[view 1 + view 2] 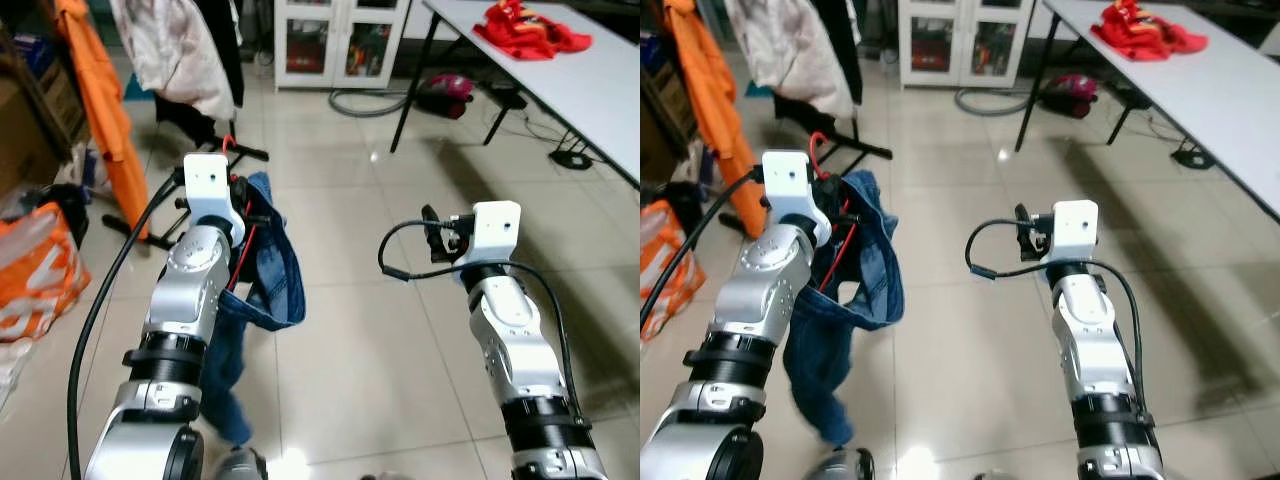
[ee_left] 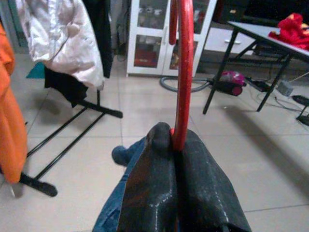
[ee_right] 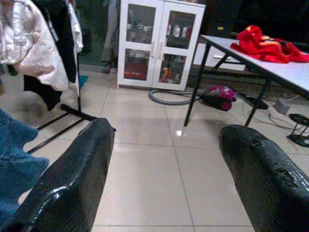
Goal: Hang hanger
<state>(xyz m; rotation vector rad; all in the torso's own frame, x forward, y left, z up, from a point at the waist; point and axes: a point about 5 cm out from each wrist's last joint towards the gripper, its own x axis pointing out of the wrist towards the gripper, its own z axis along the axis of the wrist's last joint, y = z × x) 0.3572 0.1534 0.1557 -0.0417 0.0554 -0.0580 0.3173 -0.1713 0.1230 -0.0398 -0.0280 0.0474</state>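
Note:
My left gripper (image 2: 176,145) is shut on a red hanger (image 2: 184,72), whose hook rises straight up between the black fingers. Blue jeans (image 1: 268,270) hang from the hanger below my left wrist, drooping toward the floor. In the left eye view the hanger's red hook (image 1: 229,143) pokes up above the wrist. My right gripper (image 3: 164,159) is open and holds nothing, held out over the tiled floor to the right of the jeans. A clothes rack (image 1: 205,140) with a pale garment (image 1: 170,45) and black clothes stands ahead on the left.
An orange garment (image 1: 100,100) hangs at the far left above an orange bag (image 1: 35,270). A white glass-door cabinet (image 1: 340,40) stands at the back. A long table (image 1: 560,70) with red cloth (image 1: 525,30) runs along the right, a vacuum cleaner (image 1: 445,95) beneath it.

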